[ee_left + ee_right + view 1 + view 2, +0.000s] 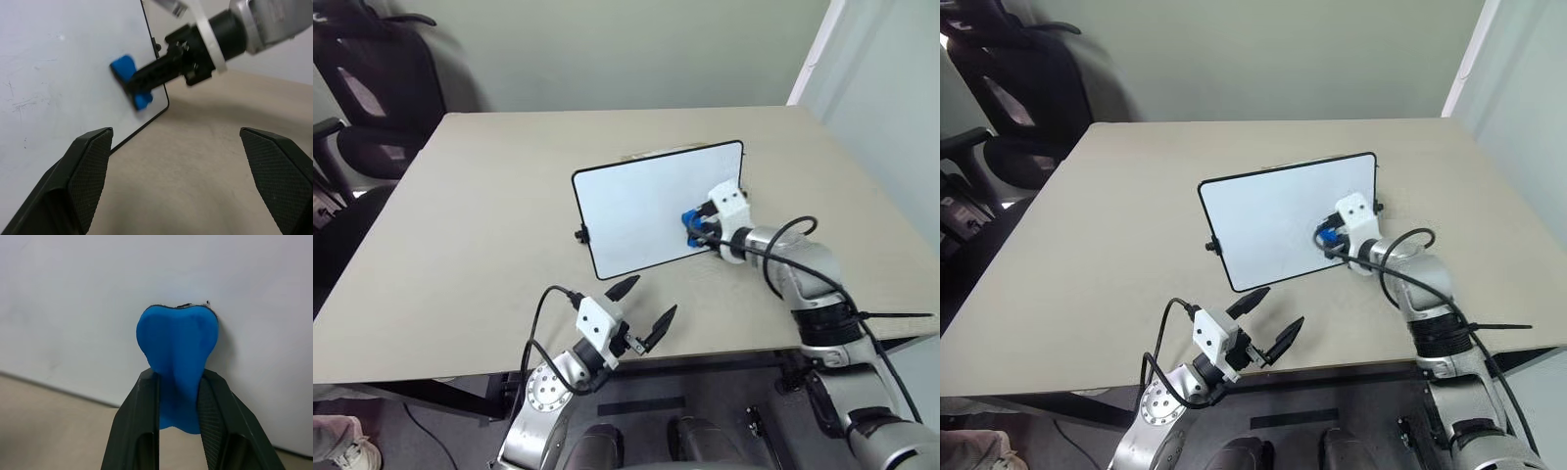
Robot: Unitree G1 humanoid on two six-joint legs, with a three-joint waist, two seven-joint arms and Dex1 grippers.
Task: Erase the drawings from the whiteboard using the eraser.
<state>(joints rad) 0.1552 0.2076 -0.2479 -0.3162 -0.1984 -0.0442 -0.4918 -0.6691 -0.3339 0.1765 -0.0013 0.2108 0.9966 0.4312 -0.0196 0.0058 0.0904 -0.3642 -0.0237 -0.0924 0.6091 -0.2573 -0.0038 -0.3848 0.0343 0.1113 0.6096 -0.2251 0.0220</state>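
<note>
While its two black fingers pinch the small bright blue eraser block (pixel 177 350), the right gripper (pixel 703 227) presses that block against the lower right part of the white rectangular whiteboard with a thin black frame (pixel 646 201). No red drawings can be made out on the board. It stands propped on the beige tabletop (pixel 489 196). Nearer the table's front edge, the left gripper (pixel 648 311) hovers with fingers spread wide, holding nothing.

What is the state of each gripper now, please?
Left gripper: open, holding nothing.
Right gripper: shut on the eraser, against the whiteboard.
</note>
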